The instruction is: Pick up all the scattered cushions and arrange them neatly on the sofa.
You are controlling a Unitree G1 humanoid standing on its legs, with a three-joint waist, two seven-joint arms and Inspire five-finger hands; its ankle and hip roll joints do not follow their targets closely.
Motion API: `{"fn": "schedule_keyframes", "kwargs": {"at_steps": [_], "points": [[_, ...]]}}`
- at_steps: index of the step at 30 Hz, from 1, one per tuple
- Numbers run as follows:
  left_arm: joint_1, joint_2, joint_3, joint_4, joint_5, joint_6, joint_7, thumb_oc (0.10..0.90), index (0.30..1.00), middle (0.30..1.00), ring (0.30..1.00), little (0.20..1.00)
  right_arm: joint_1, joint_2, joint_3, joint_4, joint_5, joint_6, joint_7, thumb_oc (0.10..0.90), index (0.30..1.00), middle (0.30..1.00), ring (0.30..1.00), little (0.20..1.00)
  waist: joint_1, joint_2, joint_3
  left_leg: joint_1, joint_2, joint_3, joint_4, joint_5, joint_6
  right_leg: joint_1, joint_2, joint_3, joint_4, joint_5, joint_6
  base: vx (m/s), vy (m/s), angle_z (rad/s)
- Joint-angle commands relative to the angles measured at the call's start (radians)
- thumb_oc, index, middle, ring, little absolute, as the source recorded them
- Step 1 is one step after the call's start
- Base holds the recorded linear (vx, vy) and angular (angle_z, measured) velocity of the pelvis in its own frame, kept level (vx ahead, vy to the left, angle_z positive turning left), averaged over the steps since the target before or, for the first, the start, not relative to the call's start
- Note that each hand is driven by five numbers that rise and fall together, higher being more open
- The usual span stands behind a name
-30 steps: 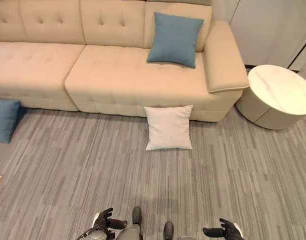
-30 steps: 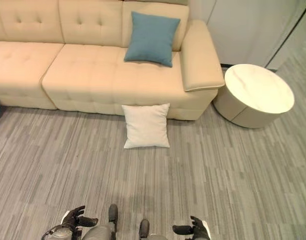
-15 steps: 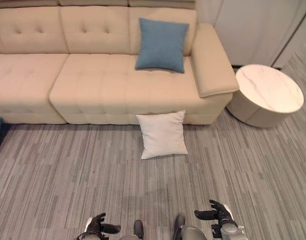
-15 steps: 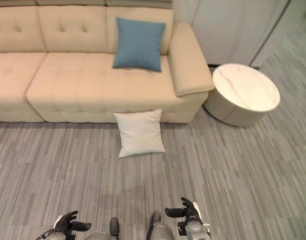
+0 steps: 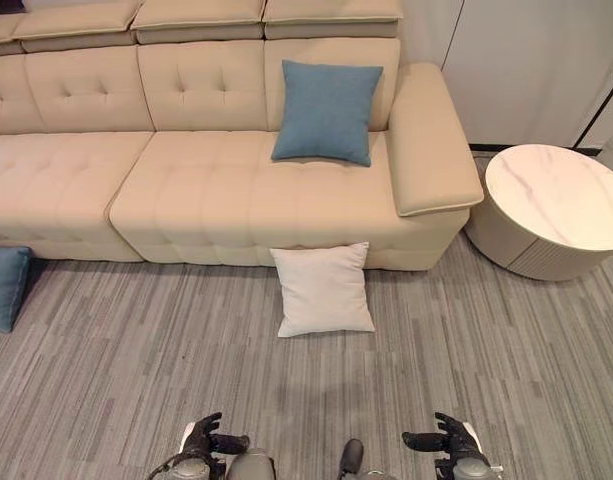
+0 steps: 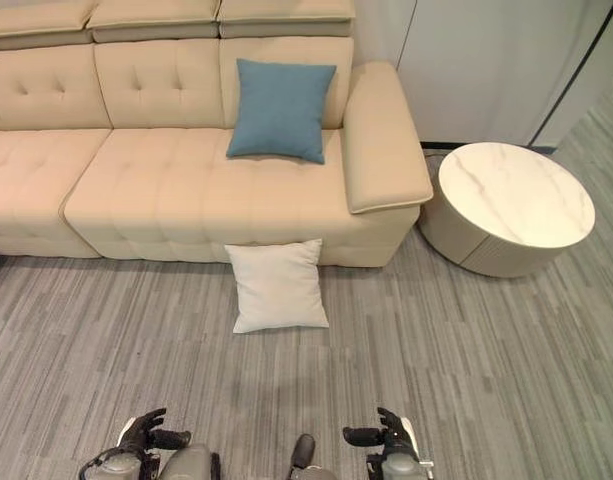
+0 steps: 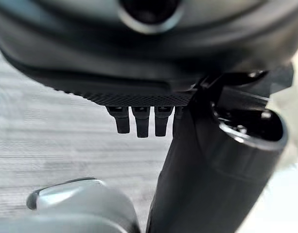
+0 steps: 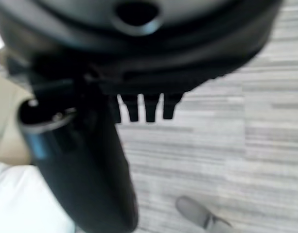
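The left robot hand (image 5: 204, 441) and the right robot hand (image 5: 448, 440) hang low near the robot, well short of anything; both have relaxed, spread fingers and hold nothing. Ahead on the carpet floor (image 5: 466, 340) a white cushion (image 5: 322, 290) leans with its top edge against the sofa (image 5: 216, 190) front. A blue cushion (image 5: 327, 111) already stands against the sofa's backrest near the armrest, and a second blue cushion (image 5: 6, 287) sits on the floor at the far left. A round side table (image 5: 558, 205) stands just beside the armrest. The step in hand looks like the approach to the white cushion; the next move calls for stepping closer and lowering both hands to its sides. Against half a second ago, the whole picture has shifted, so the camera moved: more of the backrest top shows, and the floor-level blue cushion is further in view.
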Motion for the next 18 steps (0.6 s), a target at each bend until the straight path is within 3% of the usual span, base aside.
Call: {"fn": "schedule_keyframes", "kwargs": {"at_steps": [1, 2, 3, 7, 9, 13, 16, 18], "points": [[0.018, 0.000, -0.067, -0.008, 0.020, -0.002, 0.010, 0.800, 0.900, 0.900, 0.900, 0.900, 0.018, -0.054, 0.002, -0.027, 0.024, -0.028, -0.033, 0.800, 0.900, 0.900, 0.900, 0.900, 0.023, 0.012, 0.009, -0.011, -0.034, 0.039, -0.191, 0.020, 0.058, 0.080, 0.021, 0.055, 0.035, -0.103, 0.103, 0.18, 0.018, 0.25], [0.018, 0.000, -0.067, -0.008, 0.020, -0.002, 0.010, 0.800, 0.900, 0.900, 0.900, 0.900, 0.018, -0.054, 0.002, -0.027, 0.024, -0.028, -0.033, 0.800, 0.900, 0.900, 0.900, 0.900, 0.023, 0.012, 0.010, -0.009, -0.035, 0.040, -0.194, 0.022, 0.058, 0.081, 0.020, 0.055, 0.035, -0.104, 0.103, 0.31, 0.009, 0.05], [0.027, 0.004, -0.058, -0.004, 0.018, -0.001, 0.012, 0.800, 0.900, 0.900, 0.900, 0.900, 0.019, -0.048, 0.005, -0.020, 0.024, -0.027, -0.035, 0.800, 0.900, 0.900, 0.900, 0.900, 0.037, 0.020, 0.004, -0.038, -0.032, 0.044, -0.282, 0.076, 0.051, 0.108, 0.048, 0.067, 0.036, -0.126, 0.103, 0.30, 0.009, -0.07], [0.057, 0.014, -0.031, 0.009, 0.012, 0.005, 0.013, 0.800, 0.900, 0.900, 0.900, 0.900, 0.023, -0.040, 0.011, -0.031, 0.012, -0.024, -0.035, 0.800, 0.900, 0.900, 0.900, 0.900, 0.069, 0.015, -0.011, -0.034, -0.035, 0.058, -0.321, 0.105, 0.061, 0.158, 0.069, 0.100, 0.064, -0.169, 0.108, 0.31, 0.054, -0.20], [0.061, 0.016, -0.025, 0.012, 0.011, 0.006, 0.013, 0.800, 0.900, 0.900, 0.900, 0.900, 0.022, -0.037, 0.012, -0.032, 0.010, -0.024, -0.035, 0.800, 0.900, 0.900, 0.900, 0.900, 0.076, 0.011, -0.020, -0.035, -0.040, 0.054, -0.304, 0.101, 0.066, 0.157, 0.066, 0.109, 0.076, -0.172, 0.110, 0.21, 0.073, -0.47], [0.065, 0.034, -0.007, 0.003, 0.005, 0.008, 0.013, 0.800, 0.900, 0.900, 0.900, 0.900, 0.020, -0.022, 0.023, -0.036, -0.012, -0.020, -0.025, 0.800, 0.900, 0.900, 0.900, 0.900, 0.102, -0.022, -0.052, -0.011, -0.065, 0.069, -0.254, 0.040, 0.103, 0.157, 0.029, 0.126, 0.172, -0.186, 0.144, 0.31, 0.145, -0.32], [0.058, 0.051, -0.007, -0.026, 0.002, 0.006, 0.015, 0.800, 0.900, 0.900, 0.900, 0.900, 0.004, -0.015, 0.026, -0.037, -0.019, -0.019, -0.015, 0.800, 0.900, 0.900, 0.900, 0.900, 0.095, -0.029, -0.056, 0.063, -0.098, 0.076, -0.278, -0.006, 0.145, 0.051, -0.032, 0.127, 0.413, -0.060, 0.227, 0.25, 0.207, -0.22], [0.053, 0.056, -0.008, -0.039, -0.001, 0.005, 0.017, 0.800, 0.900, 0.900, 0.900, 0.900, -0.006, -0.017, 0.027, -0.045, -0.019, -0.018, -0.013, 0.800, 0.900, 0.900, 0.900, 0.900, 0.088, -0.019, -0.050, 0.079, -0.099, 0.070, -0.286, -0.013, 0.156, 0.013, -0.040, 0.132, 0.480, -0.023, 0.244, 0.08, 0.098, -0.14]]}}
